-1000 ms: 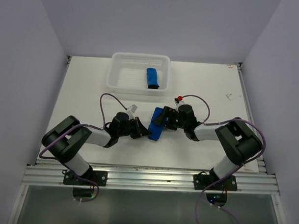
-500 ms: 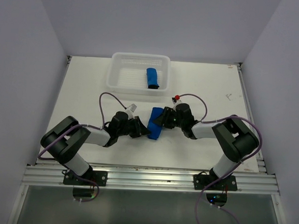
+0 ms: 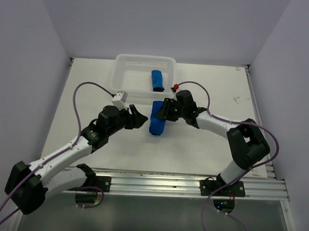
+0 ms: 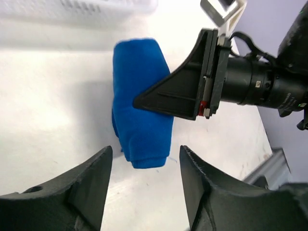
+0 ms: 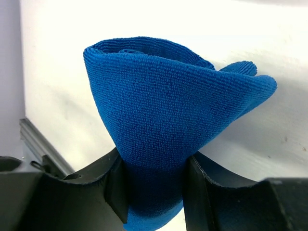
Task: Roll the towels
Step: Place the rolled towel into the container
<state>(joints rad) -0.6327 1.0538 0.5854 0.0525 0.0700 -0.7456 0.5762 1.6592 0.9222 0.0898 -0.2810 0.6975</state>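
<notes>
A: Between your arms on the counter [image 3: 184,147], which way does the roll [image 3: 157,120] lie?

B: Lengthwise toward the basket [image 3: 117,81], just past your left fingers [image 4: 82,192], which stand apart, clear of it. Your right fingers [image 5: 96,192] clamp it from the right.

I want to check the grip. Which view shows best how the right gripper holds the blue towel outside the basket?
The right wrist view: the right gripper pinches the rolled towel between both fingers, close up. The left wrist view shows only one finger against its side. The top view shows it small, the grip unclear.
</notes>
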